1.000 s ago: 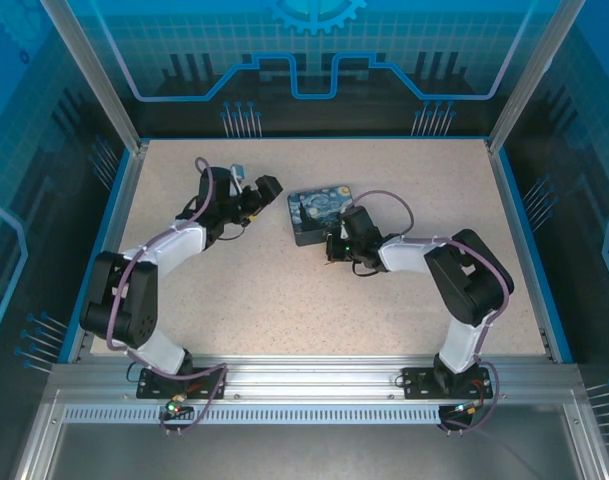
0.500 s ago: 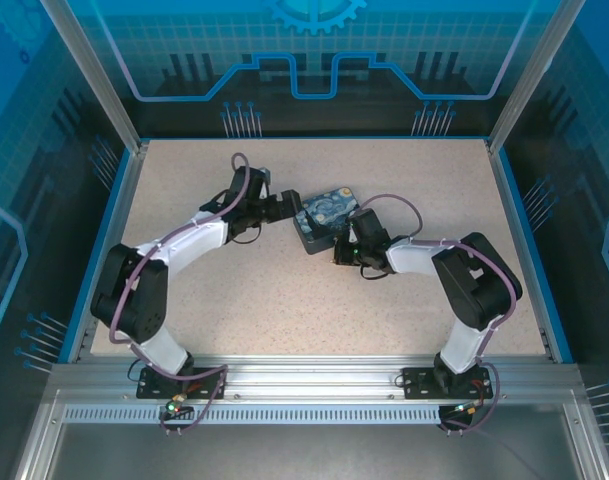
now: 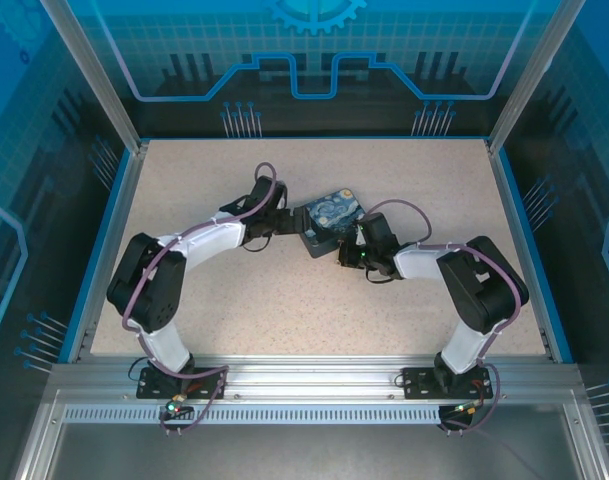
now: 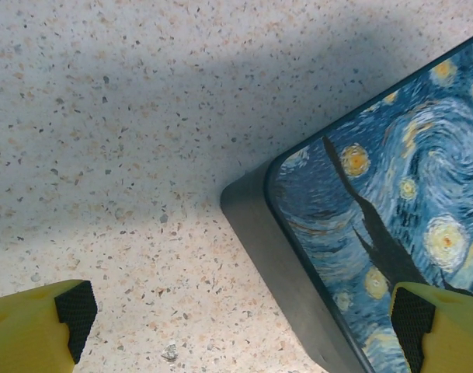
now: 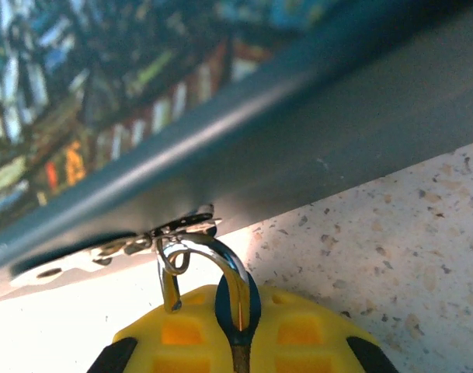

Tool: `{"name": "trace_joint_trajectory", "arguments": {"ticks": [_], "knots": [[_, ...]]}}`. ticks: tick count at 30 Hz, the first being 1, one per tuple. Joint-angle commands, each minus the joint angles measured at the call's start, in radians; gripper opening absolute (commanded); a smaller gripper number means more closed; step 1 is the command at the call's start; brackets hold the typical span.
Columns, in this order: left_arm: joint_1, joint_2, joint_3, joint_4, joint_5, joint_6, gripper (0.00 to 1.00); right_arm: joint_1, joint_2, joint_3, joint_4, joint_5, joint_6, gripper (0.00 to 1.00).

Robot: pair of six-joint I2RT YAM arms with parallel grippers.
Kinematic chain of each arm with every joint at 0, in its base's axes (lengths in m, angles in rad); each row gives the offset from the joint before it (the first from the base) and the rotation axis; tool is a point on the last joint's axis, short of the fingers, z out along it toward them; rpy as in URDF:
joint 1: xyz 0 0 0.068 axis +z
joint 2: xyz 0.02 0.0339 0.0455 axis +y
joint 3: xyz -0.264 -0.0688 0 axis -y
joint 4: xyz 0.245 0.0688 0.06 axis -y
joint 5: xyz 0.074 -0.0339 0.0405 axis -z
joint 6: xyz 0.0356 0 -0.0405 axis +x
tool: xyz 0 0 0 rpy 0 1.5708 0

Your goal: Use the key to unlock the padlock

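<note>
Two arms meet at a painted tin (image 3: 332,212) lying on the speckled table (image 3: 284,300), slightly beyond its middle. From above, the left gripper (image 3: 292,214) is at the tin's left corner and the right gripper (image 3: 344,248) is against its near side; both arms are bent inward from their bases. Left wrist view: the left gripper (image 4: 244,311) is spread wide and holds nothing. Its yellow fingers (image 4: 34,334) have black pads; one hangs over bare table (image 4: 127,116), the other over the swirl-painted lid, and the rounded corner of the tin (image 4: 314,202) lies between them. Whether either pad touches the tin, cannot tell. Right wrist view: the right gripper (image 5: 240,315) is clenched on the padlock (image 5: 238,297), whose teal body shows as a narrow strip pinched between the yellow fingers. The metal shackle (image 5: 227,258) arches up out of that strip and passes through the small metal latch (image 5: 186,227) on the grey-blue side wall of the tin (image 5: 337,101). A thin wire loop (image 5: 171,268) hangs just beside the shackle. Below the teal strip a dark sliver sits between the fingers, too blurred to identify. The padlock thus hangs at the tin's near side, just above the table (image 5: 391,256).
</note>
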Motion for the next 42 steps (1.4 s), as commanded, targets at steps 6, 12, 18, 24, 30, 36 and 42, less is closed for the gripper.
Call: {"name": "trace_joint_trajectory", "arguments": {"ticks": [6, 12, 18, 24, 30, 36, 42], "knots": [[-0.016, 0.028, 0.053, -0.029, -0.028, 0.036, 0.99, -0.028, -0.013, -0.037, -0.007, -0.023, 0.018, 0.07], [-0.018, 0.03, 0.057, -0.028, -0.026, 0.032, 0.99, -0.037, -0.025, -0.053, 0.0, -0.031, 0.011, 0.14], [-0.02, 0.031, 0.058, -0.029, -0.022, 0.03, 0.99, -0.046, -0.039, -0.068, 0.016, -0.045, 0.002, 0.21], [-0.02, 0.027, 0.06, -0.029, -0.017, 0.031, 0.99, -0.054, -0.051, -0.079, 0.033, -0.07, -0.016, 0.29], [-0.02, 0.022, 0.06, -0.028, -0.018, 0.033, 0.99, -0.068, -0.053, -0.091, 0.047, -0.089, -0.025, 0.28], [-0.02, 0.025, 0.063, -0.027, -0.013, 0.027, 0.99, -0.071, -0.042, -0.102, 0.07, -0.1, -0.019, 0.22], [-0.02, 0.025, 0.062, -0.03, -0.015, 0.029, 0.99, -0.074, -0.04, -0.105, 0.097, -0.109, -0.014, 0.07]]}}
